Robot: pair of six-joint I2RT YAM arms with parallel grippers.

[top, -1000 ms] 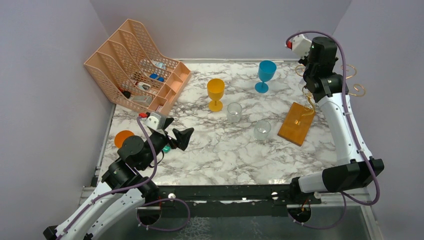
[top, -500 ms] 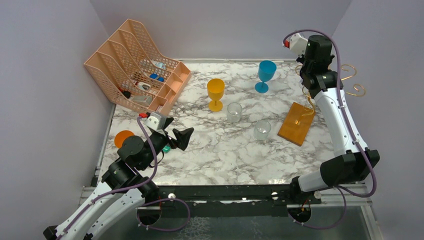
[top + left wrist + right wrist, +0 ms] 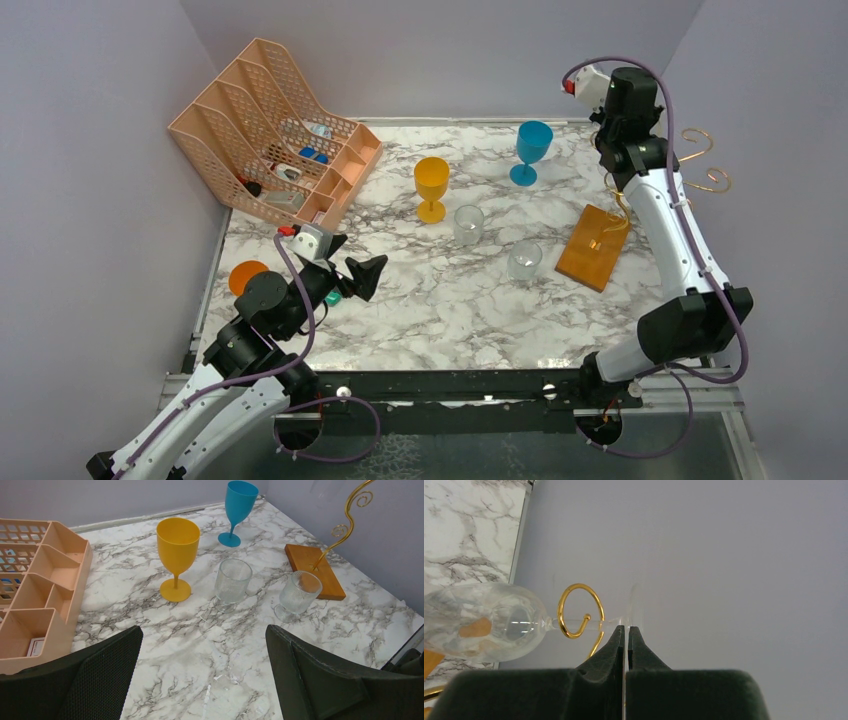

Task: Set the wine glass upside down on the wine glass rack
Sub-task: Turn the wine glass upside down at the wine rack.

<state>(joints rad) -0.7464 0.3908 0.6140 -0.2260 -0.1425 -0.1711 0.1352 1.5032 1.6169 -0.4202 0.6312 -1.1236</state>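
The wine glass [image 3: 484, 622] was up on the rack [image 3: 595, 247]. The rack stood by the right edge of the table [image 3: 440, 310], toward the far corner. The glass was upside down. Its round cup pointed down at the table and its flat foot was on top. So its long way ran up and down. Its thin stem went through a gold ring [image 3: 581, 585] of the rack.

The right gripper [image 3: 625, 630] was high up by the rack. Its two fingers were squeezed tight together, and the thin edge of the glass's foot was between them. The tips sat right at the stem, close to the foot end. The stem ran across the tips, not along them. They touched the glass.

The left gripper [image 3: 202, 635] was spread wide and held nothing. It hung over the near left corner of the table, well apart from the rack. A yellow glass [image 3: 432, 180], a blue glass [image 3: 533, 145] and two small clear glasses [image 3: 468, 222] stood on the table between the two arms.

The right arm was by far the nearer one. I think the right gripper still held the glass by its foot. The next move was likely to open the fingers and let go of the foot. A sideways bump could knock the glass out of the ring.
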